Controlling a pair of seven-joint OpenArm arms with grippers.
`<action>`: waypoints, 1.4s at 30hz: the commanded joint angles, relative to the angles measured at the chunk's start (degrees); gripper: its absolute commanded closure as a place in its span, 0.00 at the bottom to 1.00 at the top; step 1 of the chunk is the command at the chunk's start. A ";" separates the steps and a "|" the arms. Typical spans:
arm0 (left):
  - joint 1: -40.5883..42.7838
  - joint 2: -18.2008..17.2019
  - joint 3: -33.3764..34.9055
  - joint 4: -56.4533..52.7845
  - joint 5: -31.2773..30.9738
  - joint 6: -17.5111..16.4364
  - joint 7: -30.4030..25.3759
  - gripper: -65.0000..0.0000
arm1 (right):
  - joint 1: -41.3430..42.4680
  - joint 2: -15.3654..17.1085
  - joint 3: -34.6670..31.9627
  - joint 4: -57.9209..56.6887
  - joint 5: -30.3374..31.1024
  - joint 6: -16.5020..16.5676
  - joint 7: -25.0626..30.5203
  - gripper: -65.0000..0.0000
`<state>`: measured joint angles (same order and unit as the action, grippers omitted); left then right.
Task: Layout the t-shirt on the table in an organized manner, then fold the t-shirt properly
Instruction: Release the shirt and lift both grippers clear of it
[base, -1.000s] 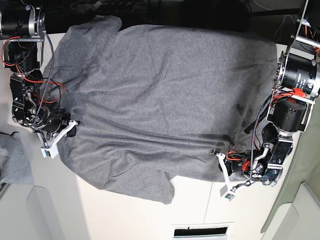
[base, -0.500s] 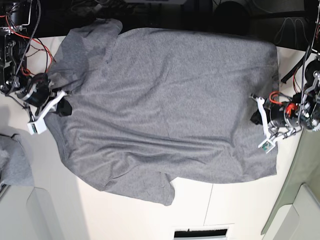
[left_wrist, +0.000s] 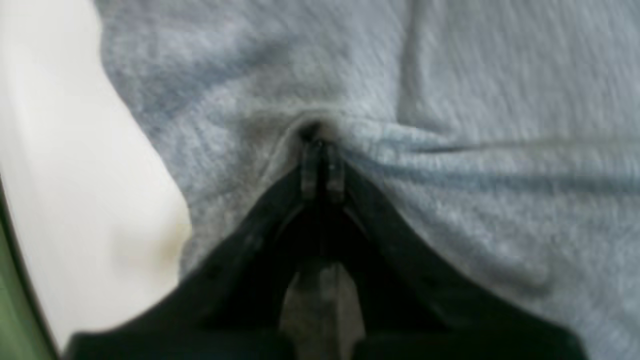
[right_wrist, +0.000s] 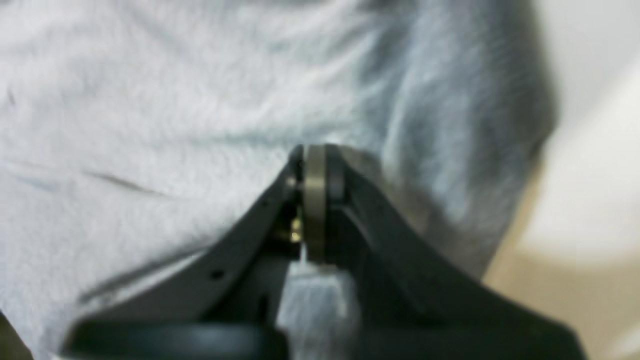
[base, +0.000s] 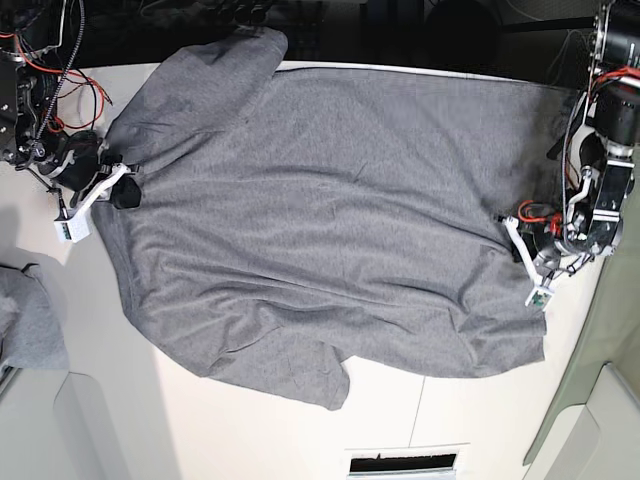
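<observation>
The heather-grey t-shirt (base: 320, 210) lies spread over the white table (base: 250, 430), with one sleeve at the top left and the other at the bottom middle. My right gripper (base: 122, 192) is on the base view's left, shut on the shirt's left edge. In the right wrist view its tips (right_wrist: 315, 160) pinch a grey fold (right_wrist: 175, 125). On the base view's right, my left gripper (base: 517, 237) is shut on the shirt's right edge. In the left wrist view its tips (left_wrist: 320, 150) bite bunched cloth (left_wrist: 450, 150), with bare table (left_wrist: 65, 175) to the left.
A smaller scrap of grey cloth (base: 30, 320) lies at the left edge. Pale bin-like corner pieces sit at the bottom left (base: 90, 430) and bottom right (base: 600, 430). A dark slot (base: 400, 463) is at the bottom edge. The table ends at the dark top edge.
Both grippers have moved up the base view with the shirt's edges held. The shirt has spread to the right and stretched flatter; its top sleeve has swung to the right.
</observation>
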<state>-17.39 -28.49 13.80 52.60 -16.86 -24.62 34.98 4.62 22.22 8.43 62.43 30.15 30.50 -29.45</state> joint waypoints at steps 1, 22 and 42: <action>-2.01 0.79 0.15 -2.49 0.66 -0.50 1.62 0.98 | 1.49 0.76 0.28 -0.85 -1.27 -1.16 0.17 1.00; -17.00 4.87 0.85 -11.19 -7.39 -5.86 7.80 0.90 | 12.96 2.67 0.52 -5.95 -2.71 -2.62 2.69 1.00; 5.84 -17.07 -5.57 14.32 -36.13 -11.67 18.99 0.67 | -4.74 9.62 21.57 8.94 13.49 0.83 -17.03 0.98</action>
<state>-10.15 -43.94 8.78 66.04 -51.86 -35.73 54.68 -0.82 30.30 29.47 70.50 42.19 30.63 -47.72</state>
